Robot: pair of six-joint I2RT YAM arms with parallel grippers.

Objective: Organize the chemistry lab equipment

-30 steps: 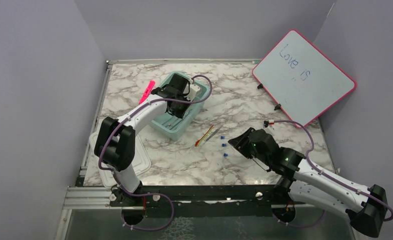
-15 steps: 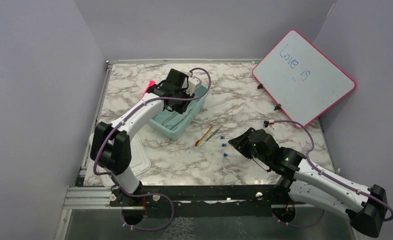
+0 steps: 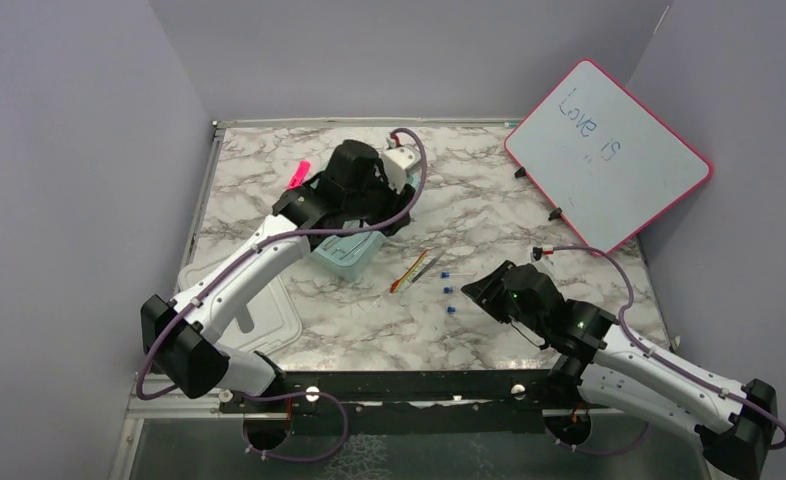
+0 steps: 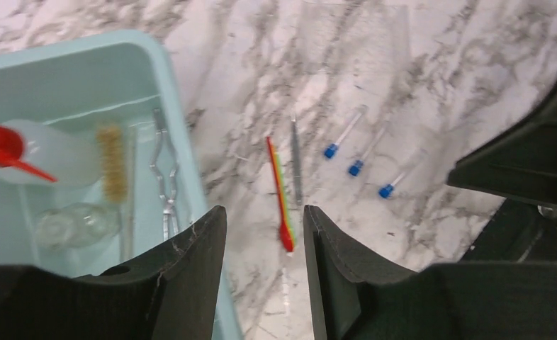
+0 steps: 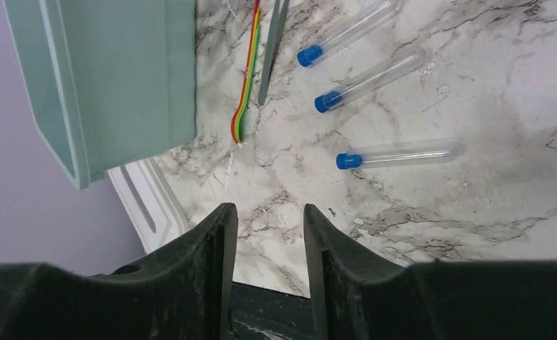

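Marble table (image 3: 489, 200) carries the bin (image 4: 171, 113); brush (image 4: 111, 163), tongs (image 4: 164, 177) and what may be a flask (image 4: 77, 223) lie inside. Beside the bin lie three tubes (image 5: 396, 152). My left gripper (image 4: 261, 212) and right gripper (image 5: 268, 212) both stand parted, empty. I judge I'm between picks, the red-capped bottle in the bin next.

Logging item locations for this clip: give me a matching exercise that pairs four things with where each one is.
Things:
1. wire brush
2. blue-capped tubes
3. pink marker
4. whiteboard

Places:
A. propped at the far right
B. inside the teal bin
C. on the marble, right of the striped stick
D. on the marble, left of the bin

Pairs: 1-B; 2-C; 3-D; 4-A
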